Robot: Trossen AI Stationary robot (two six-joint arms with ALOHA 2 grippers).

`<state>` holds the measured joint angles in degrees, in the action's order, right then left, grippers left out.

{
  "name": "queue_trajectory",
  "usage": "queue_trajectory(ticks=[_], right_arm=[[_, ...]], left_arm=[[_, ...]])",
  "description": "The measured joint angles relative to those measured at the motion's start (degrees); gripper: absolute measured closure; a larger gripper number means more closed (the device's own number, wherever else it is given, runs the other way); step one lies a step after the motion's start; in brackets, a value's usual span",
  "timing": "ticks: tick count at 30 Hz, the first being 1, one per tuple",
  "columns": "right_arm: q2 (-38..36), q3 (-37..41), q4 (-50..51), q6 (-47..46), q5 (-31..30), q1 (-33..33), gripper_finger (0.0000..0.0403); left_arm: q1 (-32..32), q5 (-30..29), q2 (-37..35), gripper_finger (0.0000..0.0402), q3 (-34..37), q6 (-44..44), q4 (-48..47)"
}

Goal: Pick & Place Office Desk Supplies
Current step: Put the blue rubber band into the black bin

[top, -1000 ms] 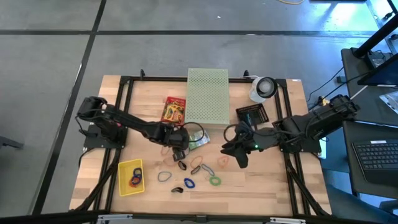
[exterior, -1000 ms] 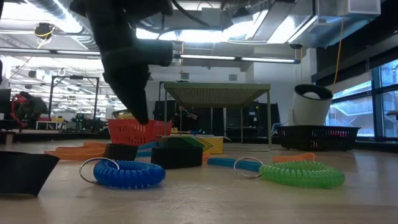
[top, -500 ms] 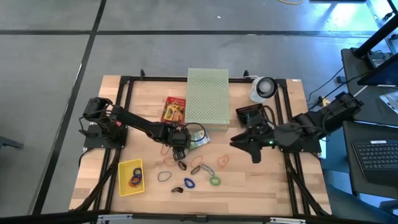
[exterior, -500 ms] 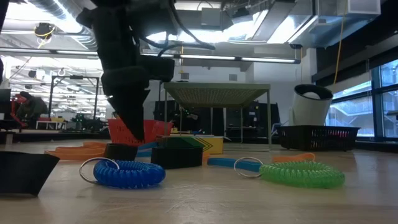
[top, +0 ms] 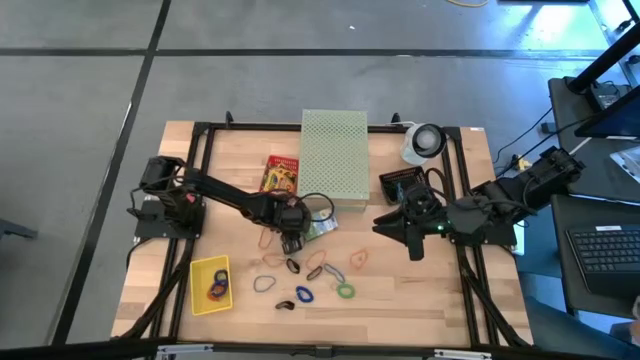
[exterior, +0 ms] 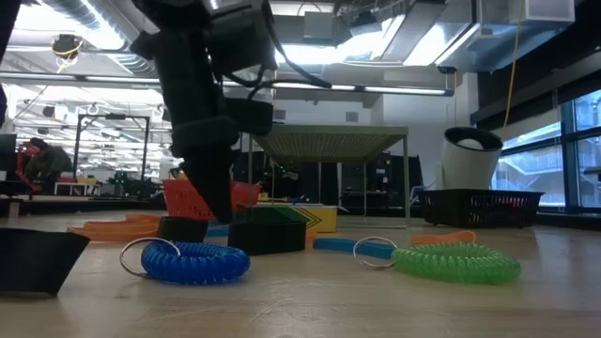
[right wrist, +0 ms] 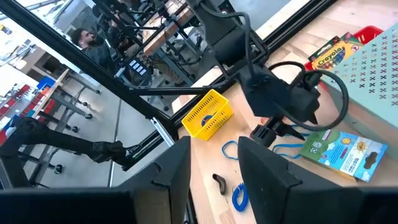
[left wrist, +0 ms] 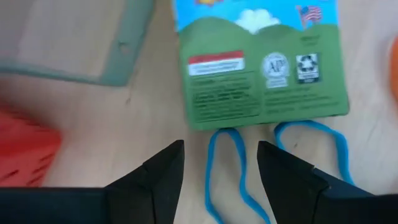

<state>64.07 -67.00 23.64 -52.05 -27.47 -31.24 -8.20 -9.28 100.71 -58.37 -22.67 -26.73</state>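
My left gripper (top: 291,238) points steeply down near the table's middle, open. In its wrist view, the fingers (left wrist: 166,175) stand on either side of a thin blue rubber-band loop (left wrist: 227,167) lying flat on the wood. Just beyond lies a green card box (left wrist: 261,68), with a second blue loop (left wrist: 317,149) beside it. The low view shows the fingertips (exterior: 221,208) just above the table. More bands (top: 345,290) and a black clip (top: 283,305) lie nearer the front edge. My right gripper (top: 408,240) hangs open and empty, raised, toward the right.
A yellow bin (top: 197,290) at the front left holds a few bands. A red crayon box (top: 282,177) and the large pale green perforated box (top: 333,155) lie behind my left gripper. A black basket (top: 405,185) and a white round object (top: 425,140) stand at the back right.
My left gripper has sunk toward the table over the blue loops, shifting slightly toward the card box. My right gripper has drawn back toward the table's right edge and risen. No object has moved.
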Motion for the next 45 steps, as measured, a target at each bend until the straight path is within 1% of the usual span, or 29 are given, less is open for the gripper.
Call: queue_trajectory(ticks=[2,11,14,16,18,21,24,25,26,29,34,38,40,45], right_arm=[[0.00,0.00,-0.02,0.00,0.02,0.00,0.0268],[0.00,0.00,-0.15,0.24,1.33,0.00,0.0268],[0.00,0.00,-0.15,0.43,1.38,0.00,0.0268],[0.00,0.00,-0.15,0.45,1.40,0.00,0.0268],[0.00,0.00,-0.15,0.47,1.43,0.00,0.0268],[0.00,0.00,-0.14,0.78,1.53,0.00,0.0268],[0.00,0.00,-0.15,1.14,1.53,0.00,0.0268],[0.00,0.00,-0.15,1.31,1.53,0.00,0.0268],[0.00,0.00,-0.15,1.37,1.53,0.00,0.0268],[0.00,0.00,-0.15,1.49,1.53,0.00,0.0268],[0.00,0.00,-0.17,1.51,1.53,0.00,0.0268],[0.00,0.00,-0.22,1.51,1.53,0.00,0.0268],[0.00,0.00,-0.22,1.51,1.53,0.00,0.0268],[0.00,0.00,-0.22,1.70,1.53,0.00,0.0268]], left_arm=[[0.23,1.14,0.50,0.0201,0.00,0.45,0.03],[1.56,1.74,3.71,0.0201,-0.24,-0.25,0.73],[1.57,1.54,5.25,0.0213,-0.24,-0.86,0.65],[1.55,1.47,5.84,0.0231,-0.24,-0.96,0.53],[1.57,1.36,6.12,0.0258,-0.22,-1.12,0.33],[1.91,1.58,6.18,0.0311,-0.20,-1.11,0.49],[2.42,3.02,6.23,0.0371,-0.13,-1.10,0.19],[2.57,3.63,6.23,0.0386,-0.13,-1.12,0.13],[2.69,4.12,6.23,0.0392,-0.13,-1.14,0.05],[2.90,5.49,6.27,0.0398,-0.13,-1.12,-0.10],[3.32,10.33,4.85,0.0399,-0.17,-2.60,-1.81],[3.07,11.42,1.01,0.0400,-0.09,-3.91,-4.96],[2.99,11.74,-1.44,0.0400,0.45,-4.93,-9.91],[2.68,11.05,-6.80,0.0400,0.06,-7.23,-14.30]])
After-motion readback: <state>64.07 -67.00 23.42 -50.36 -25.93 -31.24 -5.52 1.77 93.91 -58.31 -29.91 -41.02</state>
